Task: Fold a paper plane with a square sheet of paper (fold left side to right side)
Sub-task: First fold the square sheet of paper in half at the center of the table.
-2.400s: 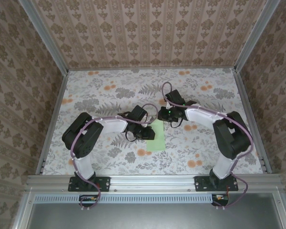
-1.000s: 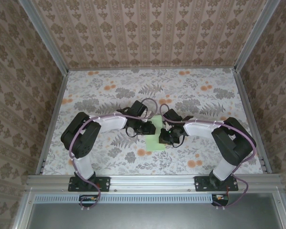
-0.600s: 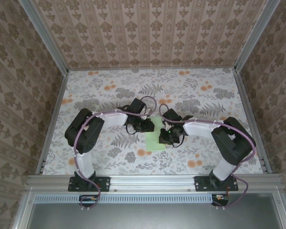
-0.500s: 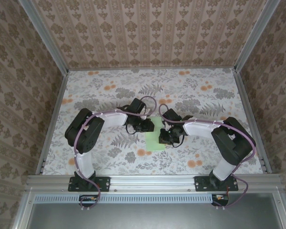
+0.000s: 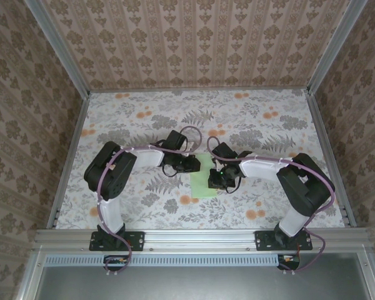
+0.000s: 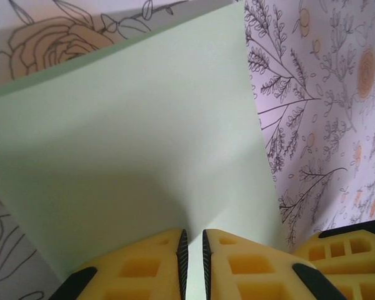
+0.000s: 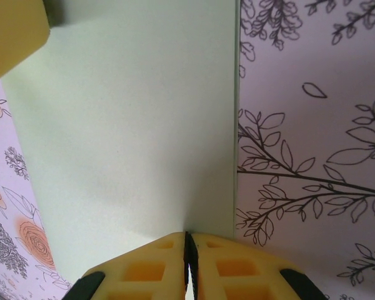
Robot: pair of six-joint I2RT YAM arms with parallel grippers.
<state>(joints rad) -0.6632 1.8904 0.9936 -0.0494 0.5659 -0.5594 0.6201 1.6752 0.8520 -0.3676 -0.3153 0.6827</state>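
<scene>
Right gripper [image 7: 187, 242] has swung in from the far side to the paper's right edge, and the left gripper [image 6: 192, 240] has crept toward the far end. Both are resting on the pale-green paper [image 5: 204, 187], which lies mid-table between the arms. My call: the left side is already folded over, so just press the crease. The flowered table [image 5: 131, 119] is open all round and the walls are well apart. The two grippers crowd each other.
</scene>
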